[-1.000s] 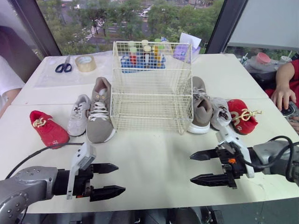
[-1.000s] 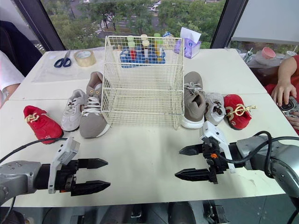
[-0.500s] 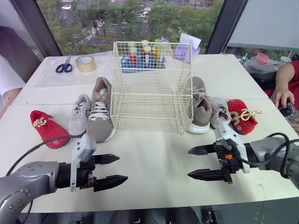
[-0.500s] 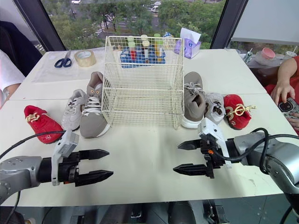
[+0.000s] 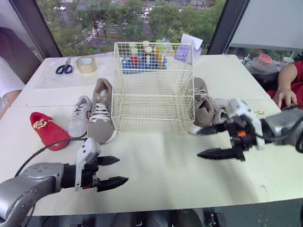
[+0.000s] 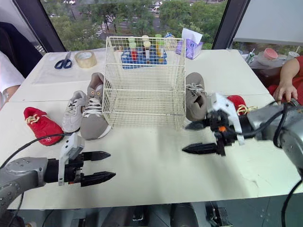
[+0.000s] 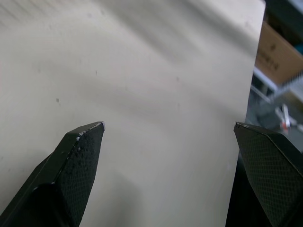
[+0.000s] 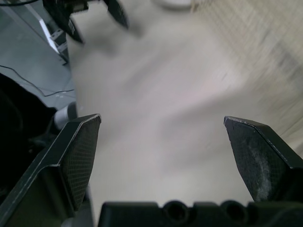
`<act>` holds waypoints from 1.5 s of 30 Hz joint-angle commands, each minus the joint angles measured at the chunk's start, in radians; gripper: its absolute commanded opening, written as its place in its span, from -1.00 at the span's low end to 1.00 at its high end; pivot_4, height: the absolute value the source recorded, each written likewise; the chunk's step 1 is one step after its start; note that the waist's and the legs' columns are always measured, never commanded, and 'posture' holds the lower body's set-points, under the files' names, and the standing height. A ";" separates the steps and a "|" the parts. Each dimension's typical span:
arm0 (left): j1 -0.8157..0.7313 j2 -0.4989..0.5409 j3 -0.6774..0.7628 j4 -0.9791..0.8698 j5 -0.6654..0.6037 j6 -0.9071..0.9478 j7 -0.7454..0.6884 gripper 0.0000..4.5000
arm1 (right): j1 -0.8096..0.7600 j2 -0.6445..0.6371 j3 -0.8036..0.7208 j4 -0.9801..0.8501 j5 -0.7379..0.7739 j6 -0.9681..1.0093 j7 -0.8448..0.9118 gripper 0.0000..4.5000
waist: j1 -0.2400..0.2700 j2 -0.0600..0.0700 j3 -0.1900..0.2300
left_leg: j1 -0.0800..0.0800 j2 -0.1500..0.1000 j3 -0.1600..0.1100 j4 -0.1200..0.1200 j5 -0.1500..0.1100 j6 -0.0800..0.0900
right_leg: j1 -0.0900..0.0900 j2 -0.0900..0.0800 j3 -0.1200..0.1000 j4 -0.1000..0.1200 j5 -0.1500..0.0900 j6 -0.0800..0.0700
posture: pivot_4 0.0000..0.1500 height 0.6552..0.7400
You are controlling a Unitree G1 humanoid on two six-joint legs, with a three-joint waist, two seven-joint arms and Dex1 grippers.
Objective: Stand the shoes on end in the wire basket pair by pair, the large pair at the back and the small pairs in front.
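Shoes (image 6: 93,116) flank the wire basket (image 6: 144,80); left hand (image 6: 112,164) and right hand (image 6: 184,138) gape empty over bare tabletop (image 6: 151,165).

Bright, even daylight comes through the windows (image 5: 118,19) behind the table (image 5: 161,165). Faint shadows lie beneath the left pincer (image 5: 122,170). Motion blur smears the right pincer (image 5: 199,143) and both wrist views.

The right claw (image 6: 185,138) is all smeared, and it covers most of the red shoe (image 6: 235,100) on that side. The person's hand (image 6: 284,90) runs off the edge. The little things (image 6: 142,49) behind the wire basket (image 6: 144,80) are too small to tell.
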 commanded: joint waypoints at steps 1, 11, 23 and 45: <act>-0.065 0.053 0.102 -0.037 -0.117 0.020 -0.074 0.99 | -0.177 0.043 0.082 0.088 -0.059 -0.016 0.054 1.00 | -0.004 0.000 0.000 | 0.000 0.000 0.000 0.000 0.000 0.000 | -0.001 0.000 0.000 0.001 0.000 0.000 | 1.00 1.00; -0.156 0.001 0.047 -0.102 -0.164 0.016 0.011 0.99 | -0.411 0.299 0.465 0.373 -0.466 -0.211 0.098 1.00 | -0.031 -0.001 0.000 | -0.001 -0.002 0.005 0.004 0.004 -0.001 | 0.002 0.000 0.001 0.009 0.002 0.004 | 1.00 1.00; -0.184 -0.117 -0.060 -0.126 -0.122 -0.005 0.125 1.00 | -0.416 0.338 0.545 0.402 -0.718 -0.343 0.114 -0.98 | -0.022 -0.001 0.000 | 0.000 -0.002 0.004 0.007 0.003 -0.005 | 0.003 0.001 0.001 0.010 0.001 0.004 | 1.00 1.00; -0.215 -0.138 -0.125 -0.046 -0.007 -0.047 0.060 1.00 | -0.389 0.378 0.425 0.317 -0.713 -0.341 0.190 -0.98 | -0.025 0.000 0.000 | 0.000 0.001 0.004 0.006 0.005 -0.007 | 0.003 0.004 0.001 0.011 0.002 0.005 | 1.00 1.00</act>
